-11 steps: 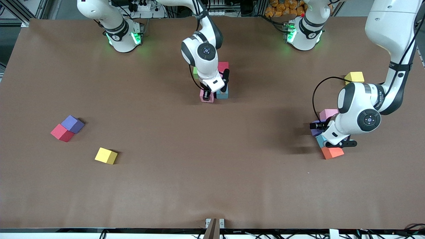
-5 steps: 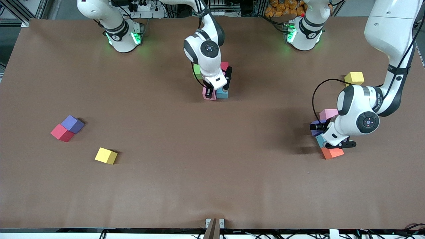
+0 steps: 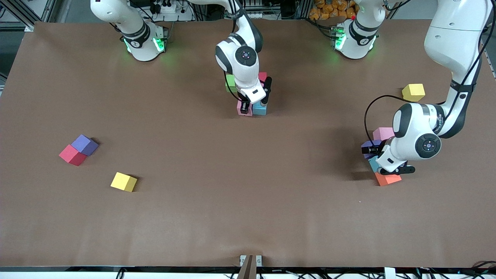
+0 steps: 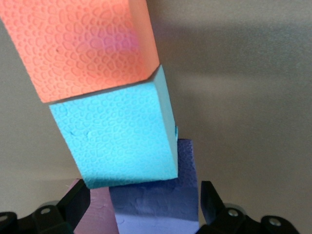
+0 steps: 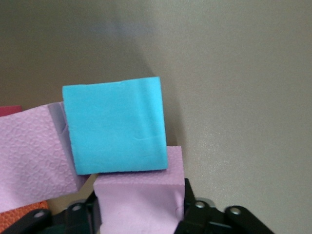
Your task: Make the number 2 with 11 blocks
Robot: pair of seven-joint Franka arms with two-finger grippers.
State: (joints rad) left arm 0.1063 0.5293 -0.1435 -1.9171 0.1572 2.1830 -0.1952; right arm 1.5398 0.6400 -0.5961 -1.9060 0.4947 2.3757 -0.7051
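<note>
We can read no text, label, brand or number anywhere. A faint grey marking sits on the left arm [image 3: 440, 116], near its wrist, but we cannot make it out.

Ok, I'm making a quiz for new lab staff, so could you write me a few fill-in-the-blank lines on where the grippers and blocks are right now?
1. The right gripper is down at a ____ block beside the light blue block.
2. The left gripper has its jaws ____ around a purple block.
3. Toward the right arm's end of the table, a lone ____ block lies nearer the front camera than the red block.

Missing words: pink; open; yellow
</note>
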